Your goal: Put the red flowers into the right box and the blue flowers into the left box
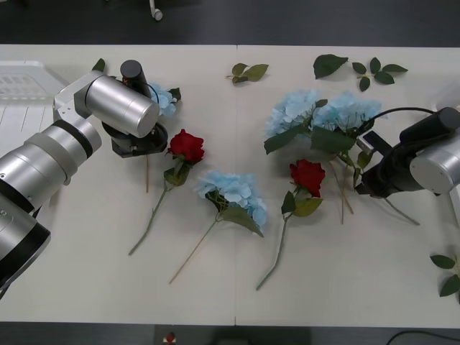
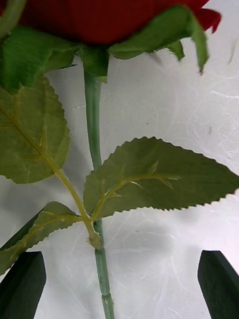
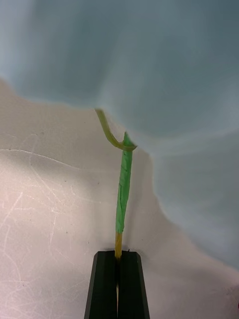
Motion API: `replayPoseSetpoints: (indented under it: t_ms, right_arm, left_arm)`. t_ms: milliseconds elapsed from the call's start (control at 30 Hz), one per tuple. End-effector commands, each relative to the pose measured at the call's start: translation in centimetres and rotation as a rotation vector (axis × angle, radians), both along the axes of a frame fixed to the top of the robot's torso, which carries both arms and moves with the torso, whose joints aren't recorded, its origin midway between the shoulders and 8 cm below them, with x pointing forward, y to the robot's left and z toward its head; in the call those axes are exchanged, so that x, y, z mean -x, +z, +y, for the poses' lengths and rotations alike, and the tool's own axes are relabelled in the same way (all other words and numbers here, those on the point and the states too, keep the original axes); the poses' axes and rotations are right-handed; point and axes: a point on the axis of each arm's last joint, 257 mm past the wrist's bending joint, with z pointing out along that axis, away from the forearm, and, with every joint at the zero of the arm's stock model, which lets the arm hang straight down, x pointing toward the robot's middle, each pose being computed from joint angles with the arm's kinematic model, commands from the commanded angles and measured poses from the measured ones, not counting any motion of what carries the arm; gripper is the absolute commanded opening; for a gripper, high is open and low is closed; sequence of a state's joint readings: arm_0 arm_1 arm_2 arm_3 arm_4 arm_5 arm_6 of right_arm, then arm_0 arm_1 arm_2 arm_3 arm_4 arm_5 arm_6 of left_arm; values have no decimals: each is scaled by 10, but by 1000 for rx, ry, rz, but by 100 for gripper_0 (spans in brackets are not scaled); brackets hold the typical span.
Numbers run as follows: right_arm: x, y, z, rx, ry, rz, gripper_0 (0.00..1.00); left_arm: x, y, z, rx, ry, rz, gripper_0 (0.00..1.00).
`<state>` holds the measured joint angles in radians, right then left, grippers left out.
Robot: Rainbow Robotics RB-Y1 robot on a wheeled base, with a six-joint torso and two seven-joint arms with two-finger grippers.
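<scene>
White table [image 1: 237, 287] fills the front view, dark floor strip along the top edge. Left box [image 1: 18, 90], ribbed, sits at upper left edge behind the left arm. Left gripper [image 1: 141, 142] is upper left of centre, over a blue flower [image 1: 162, 98] whose head pokes out just beyond the wrist, stem running down from it. Red rose [image 1: 187, 146] lies just right of that gripper, stem slanting to lower left. Second blue flower [image 1: 236, 194] in the middle, stem to lower left. Second red rose [image 1: 308, 176] right of centre, stem down. Two more blue heads [image 1: 320, 111] side by side at upper right with big leaves. Right gripper [image 1: 359, 188] at right, near that rose, a black fingertip showing at its left end. Loose leaf sprigs [image 1: 248, 71] along the top and at lower right edge. Right wrist view: black fingers [image 2: 21, 284] at both bottom corners, jaws wide apart, rose stem [image 2: 93, 129] running between them, not touched; red bloom at top, serrated leaves across the middle. Left wrist view: black fingers [image 3: 105, 284] pressed together at bottom centre, clamped on the thin stem [image 3: 123, 189] of the blue flower; blurry pale-blue petals cover top and right.
</scene>
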<state>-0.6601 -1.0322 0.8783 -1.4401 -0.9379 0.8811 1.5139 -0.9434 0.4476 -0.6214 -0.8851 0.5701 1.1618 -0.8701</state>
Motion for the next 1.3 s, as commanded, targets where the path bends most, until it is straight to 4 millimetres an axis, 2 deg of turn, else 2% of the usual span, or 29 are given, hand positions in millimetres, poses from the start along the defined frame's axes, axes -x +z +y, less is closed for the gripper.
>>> replayPoseSetpoints:
  t_ms: [33, 133, 267, 367, 467, 633, 700, 833, 900, 933, 1000, 1033, 1100, 1133, 1300]
  right_arm:
    - [-2, 1, 12, -3, 44, -2, 88]
    - [-2, 0, 11, -3, 45, 0, 87]
    - [-2, -3, 13, -4, 47, 5, 67]
    - [-3, -5, 11, -3, 45, 3, 60]
    - [-4, -7, 11, 2, 49, 2, 47]
    - [-5, -7, 10, 9, 57, -1, 21]
    - [-5, -7, 9, 11, 56, 0, 14]
    - [-5, -7, 8, 10, 54, 1, 6]
    - [-7, -3, 3, 9, 46, -8, 6]
    - [-8, -1, 1, 6, 42, -11, 6]
    - [-10, 10, -11, -16, 9, -18, 5]
    - [-9, 11, -15, -21, 0, -16, 5]
    - [-11, 29, -29, -48, -34, -25, 5]
    - [-11, 33, -32, -53, -41, -28, 5]
    - [-16, 79, -59, -121, -107, -64, 5]
  left_arm:
    - [-18, 27, -10, 19, 6, -67, 0]
    - [-25, 44, -7, 22, -2, -98, 0]
    - [-31, 77, -1, 6, -19, -140, 0]
    - [-34, 103, 10, -39, -33, -171, 0]
    - [-34, 127, 19, -50, -54, -187, 0]
    - [-23, 170, 44, -42, -110, -220, 0]
    - [-15, 184, 57, -57, -130, -230, 0]
    - [9, 208, 90, -109, -176, -238, 0]
    - [27, 221, 117, -131, -197, -233, 0]
    - [31, 223, 125, -137, -201, -231, 0]
    - [44, 233, 156, -160, -223, -227, 0]
    - [47, 236, 164, -163, -230, -226, 0]
    - [58, 244, 196, -196, -255, -221, 0]
    - [60, 246, 204, -207, -262, -221, 0]
    - [74, 255, 274, -218, -273, -189, 0]
